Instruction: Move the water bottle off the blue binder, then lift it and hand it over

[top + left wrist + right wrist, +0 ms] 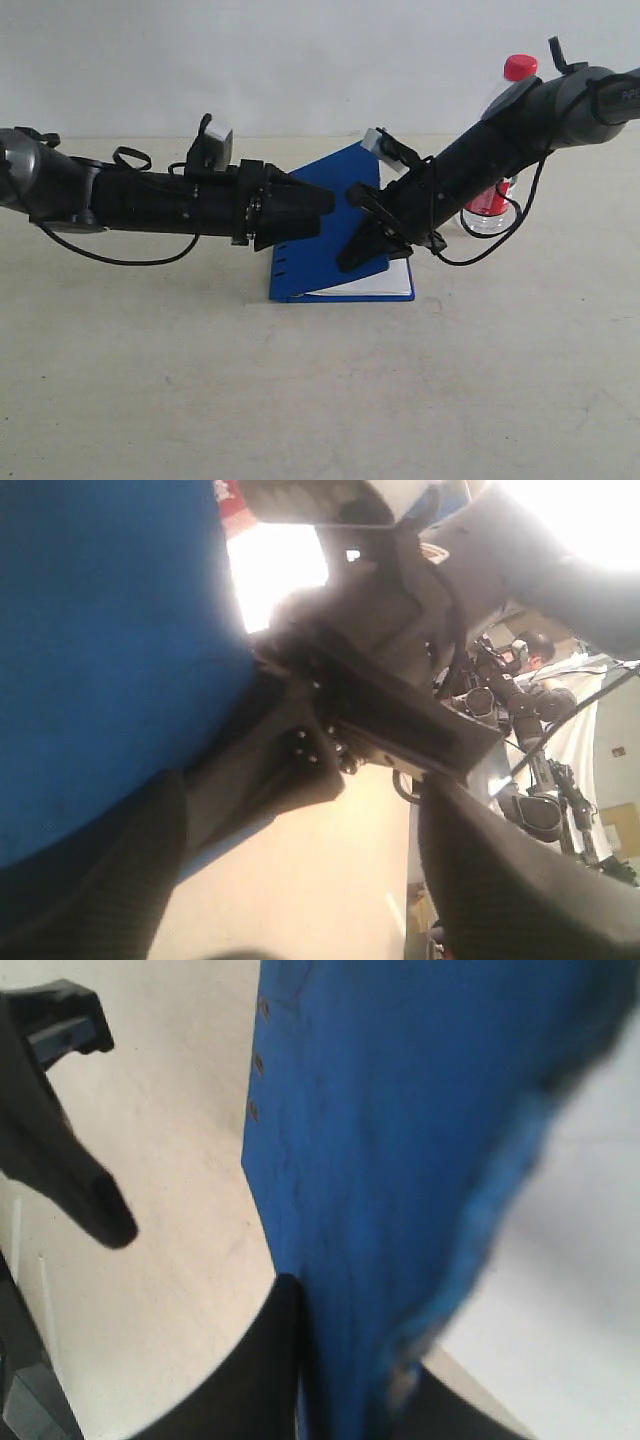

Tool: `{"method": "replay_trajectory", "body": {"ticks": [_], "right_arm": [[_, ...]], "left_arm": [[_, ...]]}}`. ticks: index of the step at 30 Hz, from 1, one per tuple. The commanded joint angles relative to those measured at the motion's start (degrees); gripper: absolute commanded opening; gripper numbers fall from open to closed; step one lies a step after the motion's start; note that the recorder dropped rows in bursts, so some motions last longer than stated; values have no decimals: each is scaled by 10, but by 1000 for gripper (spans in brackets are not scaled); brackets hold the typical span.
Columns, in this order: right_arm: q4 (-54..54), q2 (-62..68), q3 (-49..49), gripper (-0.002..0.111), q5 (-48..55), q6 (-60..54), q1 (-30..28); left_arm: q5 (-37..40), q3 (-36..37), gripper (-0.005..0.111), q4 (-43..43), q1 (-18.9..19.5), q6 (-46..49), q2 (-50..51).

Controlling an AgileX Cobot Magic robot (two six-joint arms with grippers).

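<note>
The blue binder lies on the table with its cover raised at a slant, white pages showing beneath. My right gripper is shut on the free edge of that cover; in the right wrist view the blue binder runs between the fingers of the right gripper. My left gripper is open, level with the raised cover, its tips just short of the right gripper. In the left wrist view nothing lies between the fingers of the left gripper. The water bottle stands upright on the table behind the right arm, off the binder.
The pale table stretches around the binder, with a white wall behind. The right arm covers the bottle's middle, leaving the red cap and the base in sight. A black cable loops under that arm.
</note>
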Motion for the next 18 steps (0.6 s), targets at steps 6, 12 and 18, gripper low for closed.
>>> {"method": "replay_trajectory", "body": {"ticks": [6, 12, 18], "right_arm": [[-35, 1, 2, 0, -13, -4, -2], [25, 1, 2, 22, -56, -5, -2], [52, 1, 2, 49, -95, -9, -2]], "left_arm": [[-50, -4, 56, 9, 83, -30, -5], [-36, -2, 56, 61, 112, -30, -5], [-36, -2, 56, 51, 113, -30, -5]]}}
